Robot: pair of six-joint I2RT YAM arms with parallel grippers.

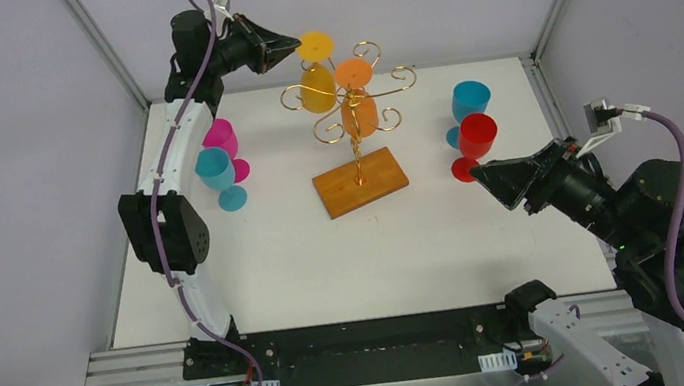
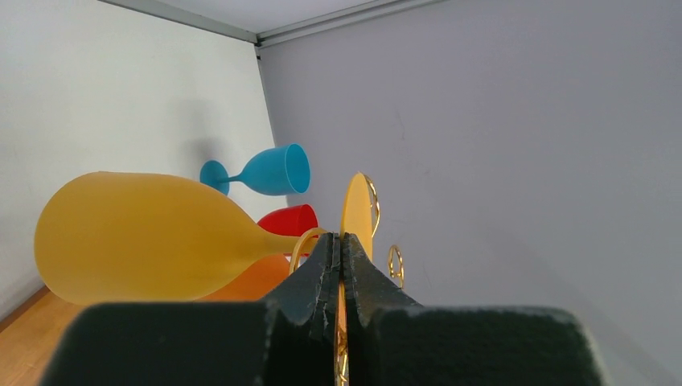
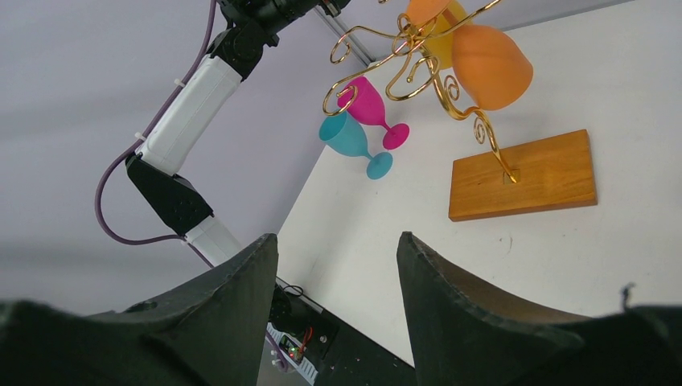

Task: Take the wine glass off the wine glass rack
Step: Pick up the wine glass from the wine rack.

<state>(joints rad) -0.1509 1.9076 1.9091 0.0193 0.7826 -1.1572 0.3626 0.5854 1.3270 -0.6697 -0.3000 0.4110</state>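
Not off yet: yellow glass hangs upside down on the rack, left fingers pinched on its foot. Meanwhile right fingers gape empty by the red glass. Sliding it free remains, I'd say.

I read the wine glass rack as glossy gold metal wire on a smooth, satin wooden base. Yellow wine glass — frosted, matt plastic look. Table — white, matt, lightly scuffed.
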